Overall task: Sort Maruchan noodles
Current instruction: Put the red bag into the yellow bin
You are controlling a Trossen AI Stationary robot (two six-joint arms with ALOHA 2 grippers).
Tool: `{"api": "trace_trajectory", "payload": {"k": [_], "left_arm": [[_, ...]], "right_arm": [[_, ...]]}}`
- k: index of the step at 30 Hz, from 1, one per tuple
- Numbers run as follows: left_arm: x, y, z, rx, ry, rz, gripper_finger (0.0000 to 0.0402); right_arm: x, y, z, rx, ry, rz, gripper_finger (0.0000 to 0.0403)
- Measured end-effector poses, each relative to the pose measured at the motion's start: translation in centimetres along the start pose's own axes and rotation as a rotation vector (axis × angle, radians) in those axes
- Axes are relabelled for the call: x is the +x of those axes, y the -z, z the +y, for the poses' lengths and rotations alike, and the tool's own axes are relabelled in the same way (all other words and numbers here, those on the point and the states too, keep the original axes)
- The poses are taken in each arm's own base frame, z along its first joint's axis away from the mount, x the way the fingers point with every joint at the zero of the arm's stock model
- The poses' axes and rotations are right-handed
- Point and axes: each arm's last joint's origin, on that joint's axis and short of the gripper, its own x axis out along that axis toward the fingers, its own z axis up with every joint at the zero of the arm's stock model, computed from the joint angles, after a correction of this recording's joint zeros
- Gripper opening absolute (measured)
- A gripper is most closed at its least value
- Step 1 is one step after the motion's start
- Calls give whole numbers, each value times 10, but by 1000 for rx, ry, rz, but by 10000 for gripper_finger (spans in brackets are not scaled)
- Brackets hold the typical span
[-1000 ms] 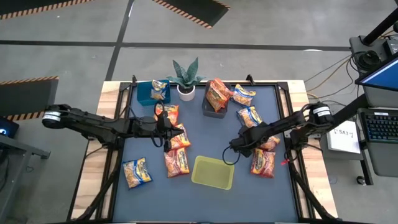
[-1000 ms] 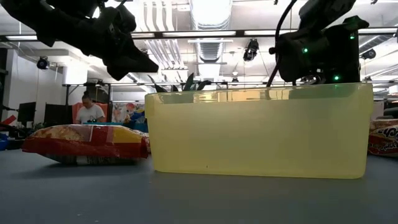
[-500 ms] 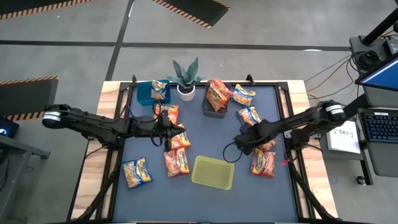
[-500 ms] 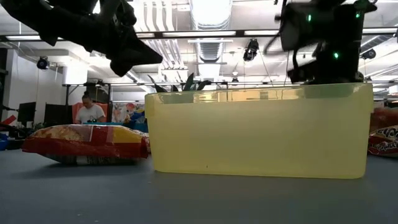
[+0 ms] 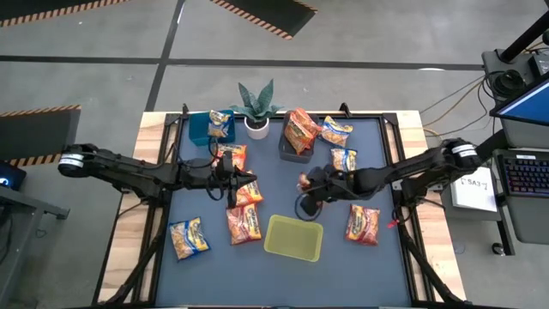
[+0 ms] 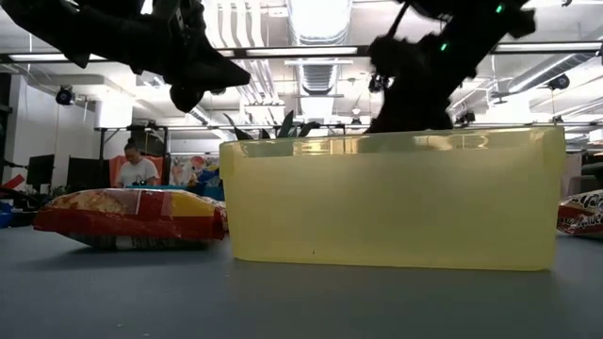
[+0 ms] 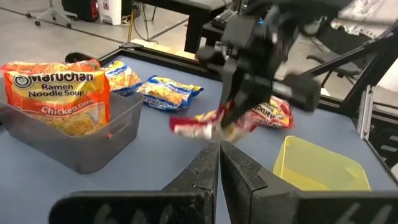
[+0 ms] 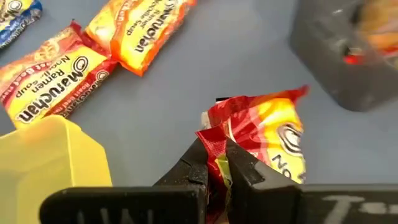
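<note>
My right gripper (image 5: 306,184) hangs over the table's middle, beyond the yellow-green bin (image 5: 294,238), shut on a red Maruchan packet (image 8: 264,134), which also shows in the left wrist view (image 7: 214,124). My left gripper (image 5: 230,176) hovers shut and empty above red and orange packets (image 5: 244,193) that lie flat left of centre; its shut fingers show in its own wrist view (image 7: 219,163). More packets lie flat at the near left (image 5: 189,238) and on the right (image 5: 362,225). Orange packets stand in the dark bin (image 5: 296,137). A yellow-and-blue one sits in the blue bin (image 5: 210,127). My right gripper pinches the red packet by its crimped end edge (image 8: 211,140) between the two fingers. The fingers come from above, slanting from the table's right. The packet is lifted clear and sticks out sideways from the fingers, crumpled at the hold.
A potted plant (image 5: 256,107) stands at the far edge between the blue and dark bins. Yellow-and-blue packets (image 5: 343,159) lie right of the dark bin. A person sits in the room far behind the table (image 6: 137,169). Bare mat lies near the yellow-green bin's right.
My right gripper has moved from the right side toward the table's middle and slightly toward the far edge, carrying the red packet lifted clear of where it lay by the right edge. My left gripper has stayed nearly still.
</note>
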Motion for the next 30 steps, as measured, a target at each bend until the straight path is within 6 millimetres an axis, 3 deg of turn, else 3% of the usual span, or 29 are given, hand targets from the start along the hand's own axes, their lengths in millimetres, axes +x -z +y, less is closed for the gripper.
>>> {"api": "trace_trajectory", "payload": {"k": [9,15,22,30], "left_arm": [[0,-1,0,-60,3,-7,0],[0,-2,-1,-70,6,-19,0],[0,-2,-1,-104,9,-26,0],[16,4,-4,-114,30,-61,0]], "right_arm": [[41,14,9,-28,22,-32,16],[46,16,8,1,28,-24,83],[18,1,7,17,-27,-48,171],[-33,-3,-8,109,-46,15,197]]}}
